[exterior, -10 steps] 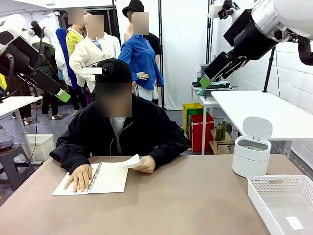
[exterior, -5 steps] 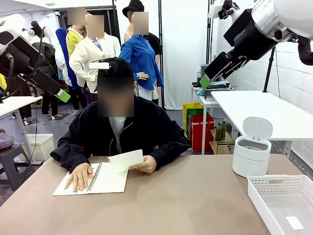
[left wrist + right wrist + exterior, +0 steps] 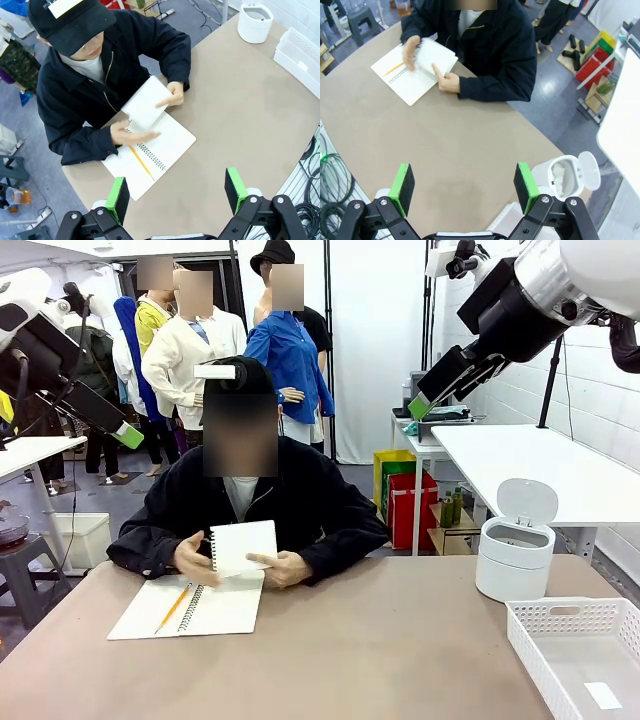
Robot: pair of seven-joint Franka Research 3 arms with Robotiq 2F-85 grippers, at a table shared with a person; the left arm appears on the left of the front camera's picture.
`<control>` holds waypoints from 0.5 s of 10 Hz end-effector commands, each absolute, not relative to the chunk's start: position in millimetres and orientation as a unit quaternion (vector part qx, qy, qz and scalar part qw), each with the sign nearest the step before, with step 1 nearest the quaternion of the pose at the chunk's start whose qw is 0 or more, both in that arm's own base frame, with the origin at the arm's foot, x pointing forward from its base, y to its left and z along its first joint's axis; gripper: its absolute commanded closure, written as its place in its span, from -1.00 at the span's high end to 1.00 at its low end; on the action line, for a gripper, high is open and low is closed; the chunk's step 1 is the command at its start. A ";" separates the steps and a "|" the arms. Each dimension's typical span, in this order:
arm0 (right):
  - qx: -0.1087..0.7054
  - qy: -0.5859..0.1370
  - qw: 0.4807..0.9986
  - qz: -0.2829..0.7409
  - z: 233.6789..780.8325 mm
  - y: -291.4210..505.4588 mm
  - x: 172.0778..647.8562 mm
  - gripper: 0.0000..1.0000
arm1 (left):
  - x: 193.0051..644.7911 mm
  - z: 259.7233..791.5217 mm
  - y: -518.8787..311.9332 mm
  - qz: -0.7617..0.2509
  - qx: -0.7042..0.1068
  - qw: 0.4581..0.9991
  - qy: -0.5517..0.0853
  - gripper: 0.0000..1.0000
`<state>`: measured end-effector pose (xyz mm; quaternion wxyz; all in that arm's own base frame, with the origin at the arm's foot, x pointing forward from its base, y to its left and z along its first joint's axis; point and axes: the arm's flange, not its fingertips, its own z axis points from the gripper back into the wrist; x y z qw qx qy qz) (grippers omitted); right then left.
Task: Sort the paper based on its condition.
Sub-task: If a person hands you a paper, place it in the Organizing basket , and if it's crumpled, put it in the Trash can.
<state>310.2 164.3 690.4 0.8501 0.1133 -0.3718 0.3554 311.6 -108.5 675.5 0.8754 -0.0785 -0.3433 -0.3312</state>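
Paper [image 3: 243, 545] lifted clear of the notebook [image 3: 220, 612]
I now see it held upright in both the person's hands; the hand [image 3: 194, 560] that pressed the page has come up, baring a yellow pencil [image 3: 173, 607].

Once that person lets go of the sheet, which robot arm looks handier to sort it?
Probably the right. The bin and basket stand on the open right gripper's side. The sheet, in the person's hands, lies nearer the open left gripper, but far from both containers.
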 end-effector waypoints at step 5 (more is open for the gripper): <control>0.116 -0.371 0.851 0.354 690.0 164.4 310.6 1.00 | 311.6 675.7 -107.6 -0.330 -0.079 0.876 -0.344 1.00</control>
